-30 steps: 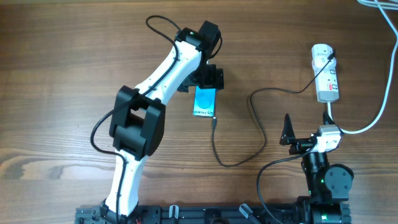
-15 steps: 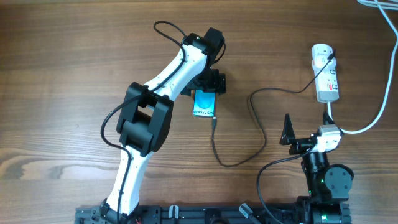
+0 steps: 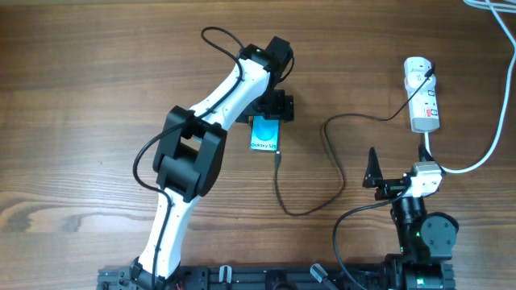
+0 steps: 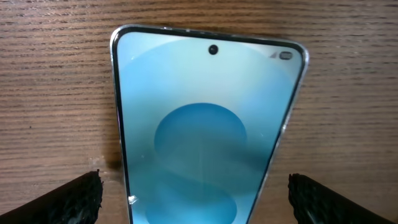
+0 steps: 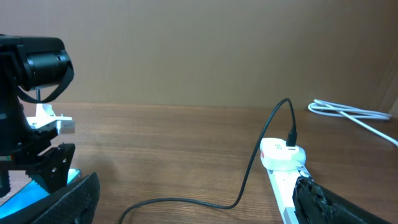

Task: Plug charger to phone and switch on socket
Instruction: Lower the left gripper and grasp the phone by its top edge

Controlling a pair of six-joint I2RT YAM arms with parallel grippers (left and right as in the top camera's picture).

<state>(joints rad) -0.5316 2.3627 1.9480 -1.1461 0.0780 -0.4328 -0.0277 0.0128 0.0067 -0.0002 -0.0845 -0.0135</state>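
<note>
1. Two arms share one wooden desk (image 3: 72, 89). The left arm (image 3: 226, 90) reaches far out over it, and the right arm (image 3: 419, 229) sits folded close to its base.
2. We see the white socket (image 3: 422, 97) on the desk's right side, well apart from the phone, with a thick white cord (image 3: 468, 167) running away from it.
3. The phone (image 4: 205, 124) lies flat and screen up near the middle of the desk, under the left wrist.
4. The left fingers (image 4: 71, 200) are released and spread wide, one on each side of the phone, grasping nothing.
5. The right fingers (image 5: 68, 200) are likewise spread and empty, near the socket's closer end.
6. The charger (image 3: 330, 173) loops across the desk, and its white plug (image 5: 292, 138) sits in the socket's far end.
7. Its tip (image 3: 277, 156) lies just at the phone's near end, but we cannot tell whether it is plugged in.
</note>
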